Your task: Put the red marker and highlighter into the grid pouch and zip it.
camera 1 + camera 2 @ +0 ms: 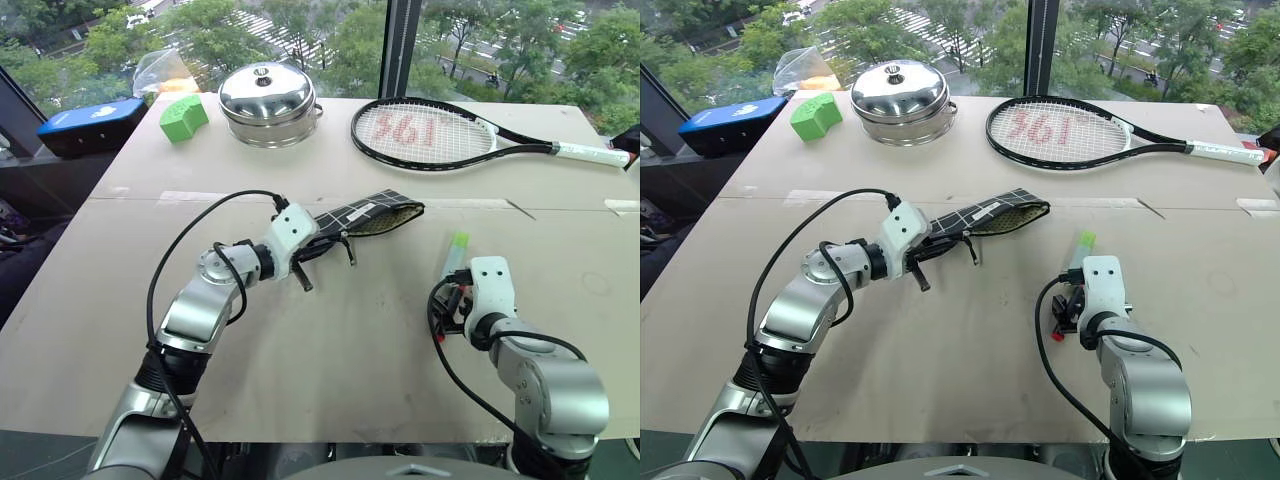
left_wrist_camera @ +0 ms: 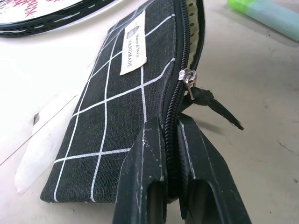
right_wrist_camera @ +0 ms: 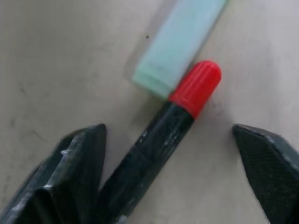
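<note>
While our left gripper (image 2: 170, 154) is clamping the grid pouch (image 2: 121, 116), our right gripper (image 3: 168, 158) is spreading open jaws astride the red marker (image 3: 163, 135), lying lengthwise between them on the surface (image 1: 330, 350), touching the highlighter (image 3: 180, 44).

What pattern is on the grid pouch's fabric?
Black with thin white grid lines on the grid pouch, clearest in the left wrist view.
</note>
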